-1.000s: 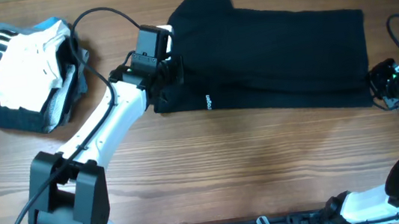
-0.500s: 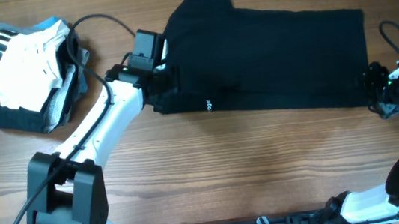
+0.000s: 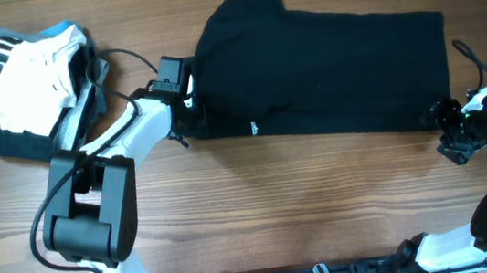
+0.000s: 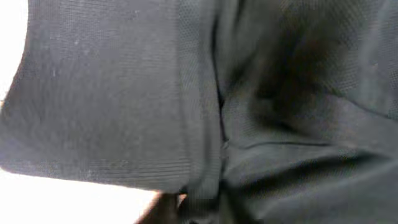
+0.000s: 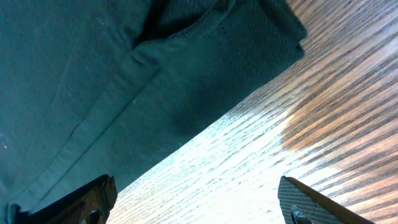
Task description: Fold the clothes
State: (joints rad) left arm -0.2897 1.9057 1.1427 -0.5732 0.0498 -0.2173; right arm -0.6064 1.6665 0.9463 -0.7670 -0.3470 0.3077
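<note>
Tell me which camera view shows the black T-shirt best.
Overhead: it shows the whole black T-shirt spread out, with its white label mark near the hem. The left wrist view shows only close-up creased fabric; the right wrist view only one corner on the wooden table.

T-shirt (image 3: 328, 72) lies on table (image 3: 280, 215), spread left-right across the centre and right, toward the far side. One part juts to the far edge at its left end. Label mark (image 3: 254, 128) sits on the near edge, left part. Pile of other garments (image 3: 22, 88) is at the far left, well apart from the shirt. Left gripper (image 3: 190, 110) is at the shirt's left edge, between shirt and pile; cloth fills its wrist view. Right gripper (image 3: 450, 131) is just beside the shirt's near right corner. In the right wrist view, that corner lies ahead of the fingers (image 5: 93, 193), with bare table between them.
</note>
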